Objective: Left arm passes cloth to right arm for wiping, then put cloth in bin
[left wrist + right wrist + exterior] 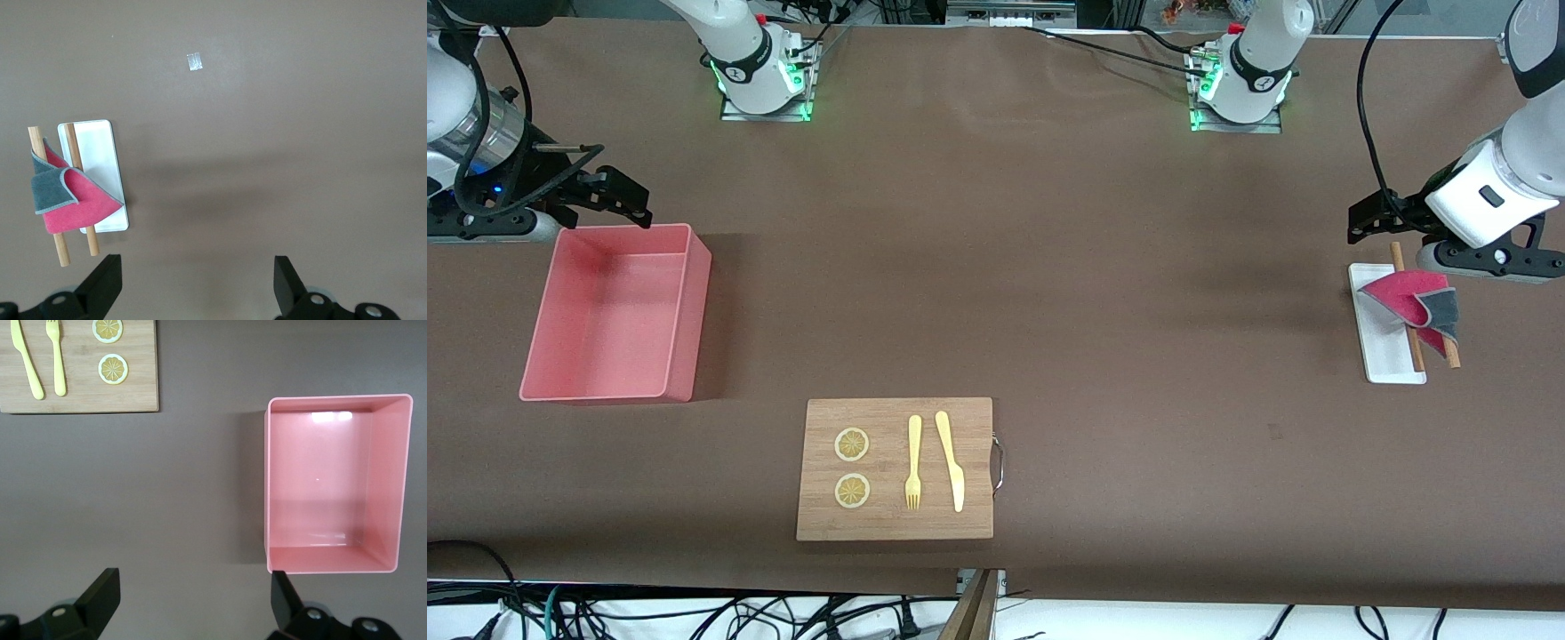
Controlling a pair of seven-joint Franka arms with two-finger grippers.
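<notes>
The cloth, crimson-pink with a dark grey fold, lies draped over two wooden sticks on a small white tray at the left arm's end of the table. It also shows in the left wrist view. My left gripper hangs open and empty over the bare table beside the tray; the wrist view shows the jaws wide apart. The pink bin stands empty at the right arm's end. My right gripper is open and empty over the table just beside the bin.
A wooden cutting board with two lemon slices, a yellow fork and a yellow knife lies near the front edge, in the middle. A small tape mark is on the brown table cover.
</notes>
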